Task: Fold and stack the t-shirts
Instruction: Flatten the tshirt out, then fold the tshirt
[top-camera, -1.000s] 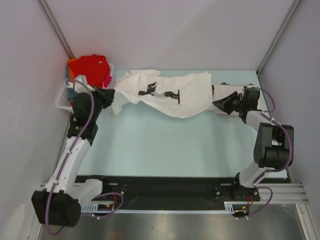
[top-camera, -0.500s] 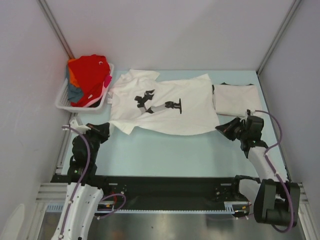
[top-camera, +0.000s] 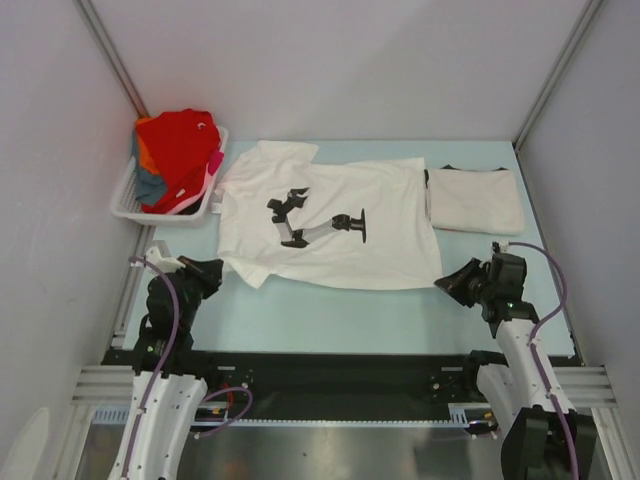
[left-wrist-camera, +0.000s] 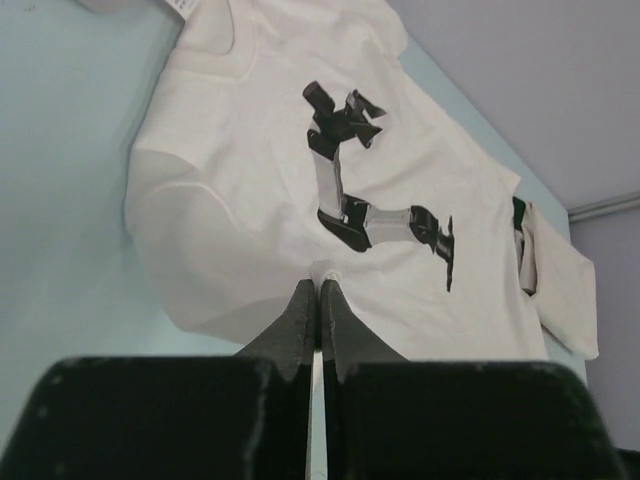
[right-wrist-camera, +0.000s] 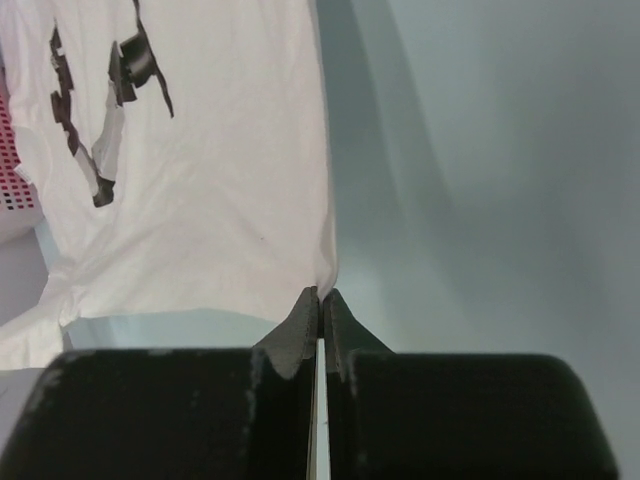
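Top external view: a pale blue table (top-camera: 330, 310) fills mid frame. The biggest thing on it is the white printed tee (top-camera: 385, 245), spread across ctr w/ neck toward frame left, hem toward frame right and black-and-grey print face up. It lies mostly flat. The sleeve at its lower left looks rumpled, maybe tucked under.

The step looks like the lay-out before the first fold. To do it well, I'd say keep both pinches level and evenly taut so the near edge lies straight. Set the cloth down w/o dragging it, and get that lower-left sleeve smoothed before any fold. Letting go one side early would likely skew it.

Upper left is a white slatted basket (top-camera: 122, 200), heaped, w/ the red tee (top-camera: 180, 140) on top and orange, blue-grey and pink edges showing under it. Upper right is the folded tee (top-camera: 475, 200), off-white, a neat rectangle just beside the printed tee's hem.

Both arms sit low at the btm of frame, forearms angled up-frame, wrists turned inward toward the tee.

L gripper (top-camera: 212, 268) is at lower left. In the left wrist view its jaws are pressed together on a small pucker of the tee's near edge, just beside the sleeve. R gripper (top-camera: 448, 283) is at lower right. In the right wrist view its jaws are likewise pressed together, pinching the tee's near hem corner.
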